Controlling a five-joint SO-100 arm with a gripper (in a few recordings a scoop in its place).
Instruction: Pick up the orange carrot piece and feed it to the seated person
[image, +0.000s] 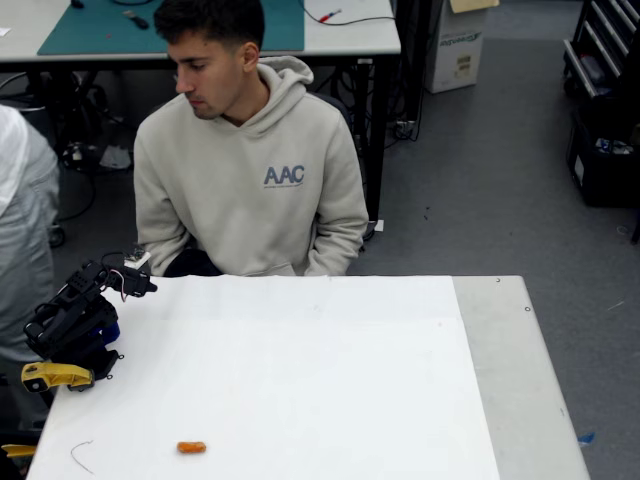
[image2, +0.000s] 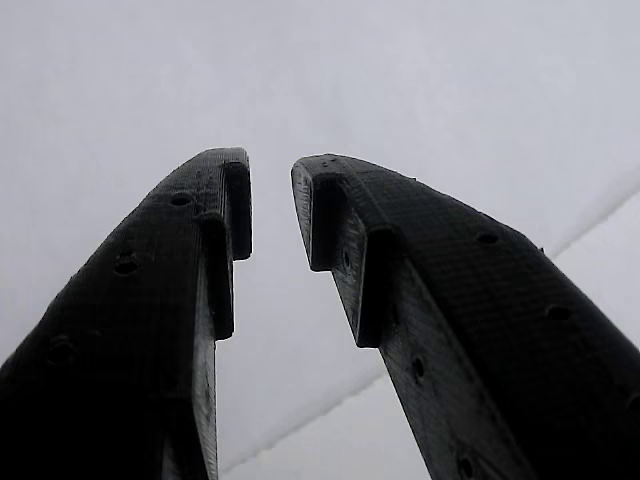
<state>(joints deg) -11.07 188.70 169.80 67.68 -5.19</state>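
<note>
Fingers (image2: 270, 215) slightly parted, grasping nothing, arm folded at counter (image: 330, 380) left edge | carrot piece (image: 191, 447) lies alone near front edge, well apart | seated person (image: 250, 170) waits behind counter, within feeding reach.

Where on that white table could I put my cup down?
Almost anywhere: the table is bare from the carrot rightward and up to the person. Only the left edge is crowded, by the arm with its gripper.
</note>
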